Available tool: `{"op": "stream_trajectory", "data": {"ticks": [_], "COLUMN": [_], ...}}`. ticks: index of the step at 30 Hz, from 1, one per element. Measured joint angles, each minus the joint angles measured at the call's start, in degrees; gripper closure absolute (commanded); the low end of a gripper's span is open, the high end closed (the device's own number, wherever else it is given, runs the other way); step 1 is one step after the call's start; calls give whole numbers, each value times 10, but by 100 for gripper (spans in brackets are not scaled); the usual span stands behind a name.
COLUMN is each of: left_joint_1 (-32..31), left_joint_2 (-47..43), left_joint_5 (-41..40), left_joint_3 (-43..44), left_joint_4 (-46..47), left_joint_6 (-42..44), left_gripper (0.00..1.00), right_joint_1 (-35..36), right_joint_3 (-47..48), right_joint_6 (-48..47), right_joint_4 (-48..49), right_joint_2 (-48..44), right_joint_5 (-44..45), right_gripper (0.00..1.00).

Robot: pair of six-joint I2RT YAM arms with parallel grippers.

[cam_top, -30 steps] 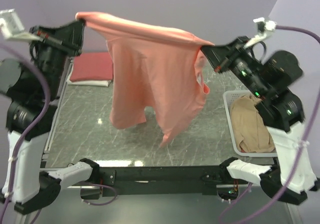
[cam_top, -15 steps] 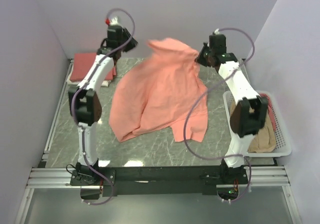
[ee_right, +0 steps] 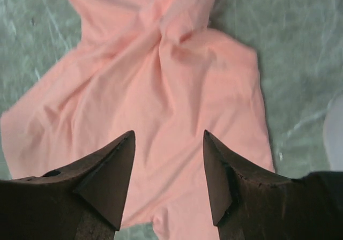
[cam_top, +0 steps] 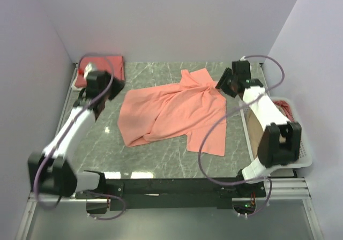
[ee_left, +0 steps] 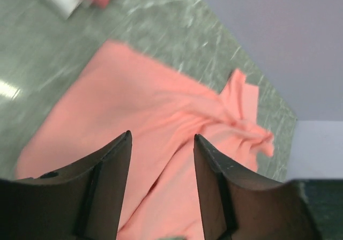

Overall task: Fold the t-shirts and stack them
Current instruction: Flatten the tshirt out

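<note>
Top view, shirt: a salmon-pink t-shirt [cam_top: 171, 114] lies rumpled on the grey marble table [cam_top: 161, 162] between the two arms. It is bunched at its far right end, and one flap trails toward the near edge.
Top view, left gripper [cam_top: 112, 89]: it hovers off the shirt's far left corner, clear of the cloth, just beside the folded stack [cam_top: 115, 66] in the far left corner.
Top view, right gripper [cam_top: 221, 84]: it hangs at the bunched far right end of the shirt; whether it touches the cloth cannot be told from here.
Top view, basket: the white lattice basket [cam_top: 301, 146] stands at the right edge, with a tan t-shirt [cam_top: 254, 128] showing in it behind the right arm.
Left wrist view: the jaws are spread with nothing between them, so the pincer is released. The salmon shirt spreads out below and beyond, with the blurred red-over-white stack at the top left.
Right wrist view: the jaws stand wide apart and empty, also released. They point toward the wrinkled middle of the shirt, with a twisted knot of folds ahead.
Done so far: a folded stack exists, and this shirt is down on the table.
Left to do: probably flatten this shirt, fold it and put it on the stack, then do the same for what waits in the basket.
</note>
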Motion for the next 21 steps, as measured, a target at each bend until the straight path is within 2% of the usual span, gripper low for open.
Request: {"op": "stream_trajectory", "data": {"ticks": [3, 6, 9, 13, 20, 21], "left_joint_1": [-14, -24, -26, -26, -26, -26], "left_joint_2": [-125, -198, -235, -222, -123, -114], "left_joint_5": [-27, -53, -63, -68, -55, -52], "left_joint_3": [-135, -248, -334, -372, -372, -372], "left_joint_4": [-7, -30, -46, -49, 25, 36], "left_joint_6": [-33, -63, -91, -115, -127, -128], "left_gripper": [44, 30, 25, 24, 34, 38], "right_joint_1": [20, 36, 43, 43, 44, 44], "right_joint_3": [-115, -191, -241, -271, -277, -277], "right_joint_6": [6, 11, 16, 19, 19, 19], "right_joint_4": [33, 55, 66, 76, 82, 82], "right_joint_2": [-91, -132, -139, -139, -138, -138], "right_joint_5": [-1, -3, -3, -3, 12, 18], "right_gripper": [40, 41, 41, 39, 38, 38]}}
